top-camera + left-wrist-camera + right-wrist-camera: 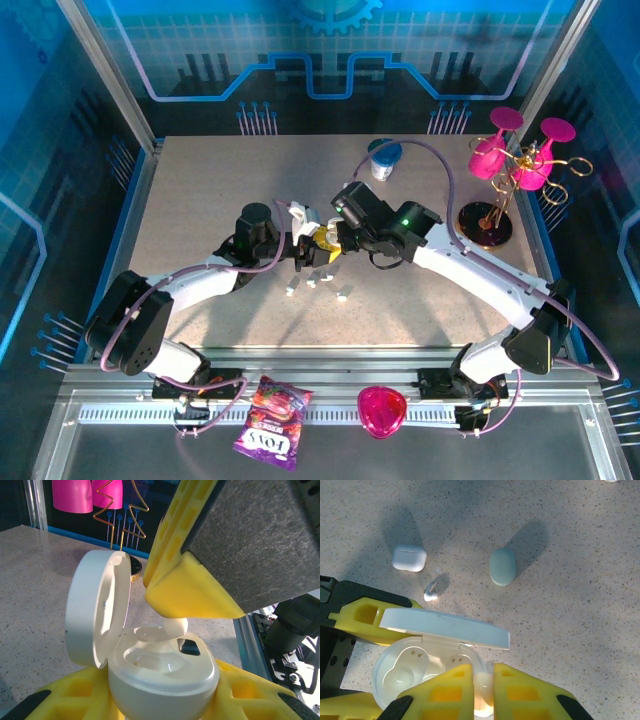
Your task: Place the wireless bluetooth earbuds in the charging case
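Observation:
My left gripper (pixel 165 702) is shut on a white charging case (pixel 165 677), held above the table's middle with its lid (pixel 95 610) swung open. Both sockets show; the near one is bare. My right gripper (pixel 484 685) is shut on a white earbud (pixel 484 695), and comes down from above onto the case's far socket. In the left wrist view that earbud (pixel 175 626) touches the socket's rim under the right gripper's yellow finger (pixel 190 590). From above, the two grippers (pixel 315 240) meet. Loose earbuds (pixel 312 283) lie on the table just in front of them.
Below the held case lie a small closed white case (pixel 409 558), a pale oval case (pixel 502 566) and one earbud (pixel 431 592). A blue-and-white cup (pixel 384 158) and pink glasses on a gold stand (pixel 500 160) stand at the back right. A candy bag (pixel 272 420) and a pink heart (pixel 382 410) rest on the front rail.

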Available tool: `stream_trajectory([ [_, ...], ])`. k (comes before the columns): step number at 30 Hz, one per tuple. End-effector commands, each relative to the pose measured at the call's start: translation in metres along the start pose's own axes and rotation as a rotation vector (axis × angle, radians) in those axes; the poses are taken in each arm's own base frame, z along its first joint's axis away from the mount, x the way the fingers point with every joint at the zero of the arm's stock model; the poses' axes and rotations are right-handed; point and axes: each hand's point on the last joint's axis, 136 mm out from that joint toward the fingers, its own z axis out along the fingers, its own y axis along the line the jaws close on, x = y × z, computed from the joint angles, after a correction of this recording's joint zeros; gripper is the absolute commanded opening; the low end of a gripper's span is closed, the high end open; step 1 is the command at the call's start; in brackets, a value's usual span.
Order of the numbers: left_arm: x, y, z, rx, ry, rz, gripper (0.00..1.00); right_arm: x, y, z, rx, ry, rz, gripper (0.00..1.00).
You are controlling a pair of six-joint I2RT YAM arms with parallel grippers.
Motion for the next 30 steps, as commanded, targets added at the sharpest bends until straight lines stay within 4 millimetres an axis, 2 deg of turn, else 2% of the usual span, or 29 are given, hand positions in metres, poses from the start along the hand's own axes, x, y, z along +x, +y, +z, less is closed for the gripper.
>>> stream_trajectory([
  [1, -0.022, -0.001, -0.004, 0.002, -0.043, 0.034, 0.31, 0.004, 0.003, 0.007, 0.018, 0.001, -0.03, 0.11],
  [9, -0.025, -0.001, -0.004, -0.003, -0.047, 0.034, 0.31, 0.006, 0.007, 0.009, 0.016, 0.011, -0.068, 0.12],
  [14, -0.026, 0.0, -0.002, -0.001, -0.049, 0.031, 0.31, 0.005, 0.014, 0.007, -0.01, 0.01, -0.078, 0.17],
  [19, -0.025, 0.001, -0.002, 0.0, -0.047, 0.027, 0.31, 0.003, 0.015, 0.0, -0.027, -0.006, -0.068, 0.28],
  [23, -0.024, 0.001, -0.002, -0.001, -0.047, 0.029, 0.31, 0.0, 0.016, -0.006, -0.058, -0.026, -0.05, 0.33],
  [30, -0.022, 0.002, -0.004, -0.015, -0.051, 0.049, 0.32, -0.005, 0.02, -0.027, -0.167, -0.11, -0.03, 0.55],
])
